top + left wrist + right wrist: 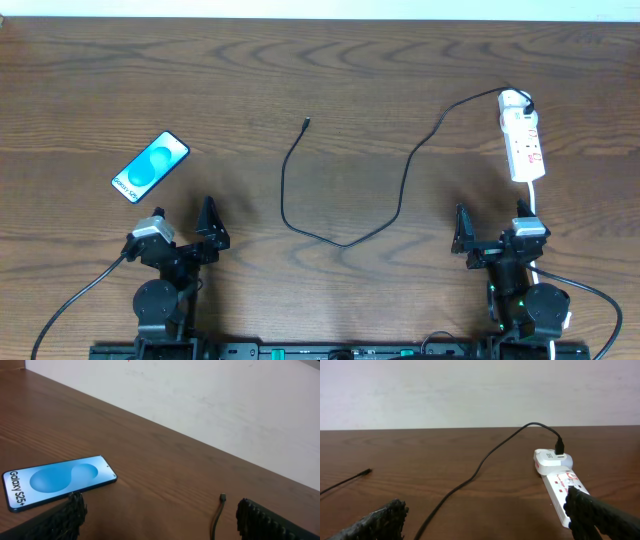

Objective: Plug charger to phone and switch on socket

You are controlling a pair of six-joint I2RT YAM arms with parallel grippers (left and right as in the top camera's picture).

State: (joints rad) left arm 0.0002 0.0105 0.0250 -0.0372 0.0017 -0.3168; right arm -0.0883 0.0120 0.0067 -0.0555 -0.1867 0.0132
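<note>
Overhead: phone (150,166) flat on the surface (320,70), face up, long axis 8-to-2 o'clock, near the left fingers (210,228) at their 11 o'clock. Charger (345,243) loops from the socket (524,140) down and back up; its connector (306,123) lies loose mid-surface, tip toward 12–1 o'clock, well apart from the phone. Connector sits at 2 o'clock of the left fingers, 10 o'clock of the right fingers (462,232); left arm looks nearer. Socket runs 12-to-6, just ahead of the right fingers. Left wrist: fingers (65,520) spread wide, nothing between; phone (57,482) at 10 o'clock, connector (223,496) at 2 o'clock. Right wrist: fingers (380,522) wide apart, empty; socket (560,480) at 2 o'clock, charger (485,462) plugged into its far end; switch position unreadable. Judgement: nothing plugged into the phone yet; connector pickup likely first.
</note>
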